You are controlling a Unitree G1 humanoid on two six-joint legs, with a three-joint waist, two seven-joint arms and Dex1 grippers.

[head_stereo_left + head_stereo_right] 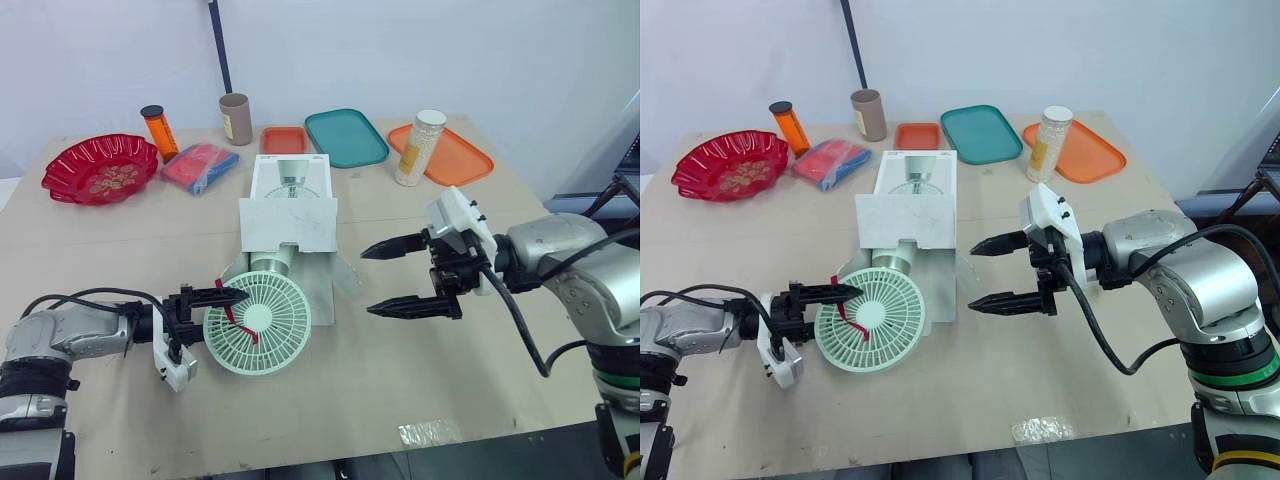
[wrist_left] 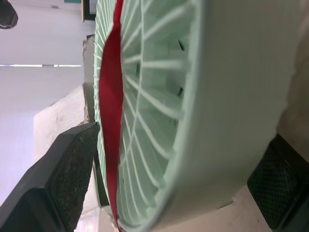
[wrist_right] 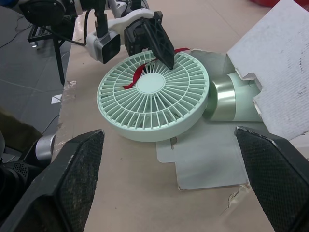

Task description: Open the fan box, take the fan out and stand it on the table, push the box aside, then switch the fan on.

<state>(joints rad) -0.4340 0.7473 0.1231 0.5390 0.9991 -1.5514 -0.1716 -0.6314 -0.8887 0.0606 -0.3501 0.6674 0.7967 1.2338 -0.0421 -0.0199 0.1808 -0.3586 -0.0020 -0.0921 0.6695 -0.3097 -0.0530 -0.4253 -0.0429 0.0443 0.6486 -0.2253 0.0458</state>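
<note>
**Left eye view: fan head out of the box, gripper closing at its rim**

The mint-green fan [image 1: 258, 318] lies at the near end of the white fan box [image 1: 290, 215], in the middle of the desk [image 1: 470, 360]. Its round grille faces up and toward the robot, with a red ribbon over the bars. Its pale cylindrical neck reaches back into the box's open near end, over a flap folded flat on the desk. The fan is not upright.

The left gripper [image 1: 225, 298] comes in from the robot's left. Its fingers [image 2: 63, 179] are closing on the fan's head at the edge, one over the front grille and one against the back.

The right gripper [image 1: 368, 282] hovers just to the right of the box, touching nothing. Its fingers [image 1: 400, 245] are spread wide and point at the box.

Along the far side of the desk sit a red dish [image 1: 100, 168], an orange bottle [image 1: 160, 130], a brown tube [image 1: 235, 118], a teal tray [image 1: 346, 137] and an orange tray [image 1: 455, 158].
</note>
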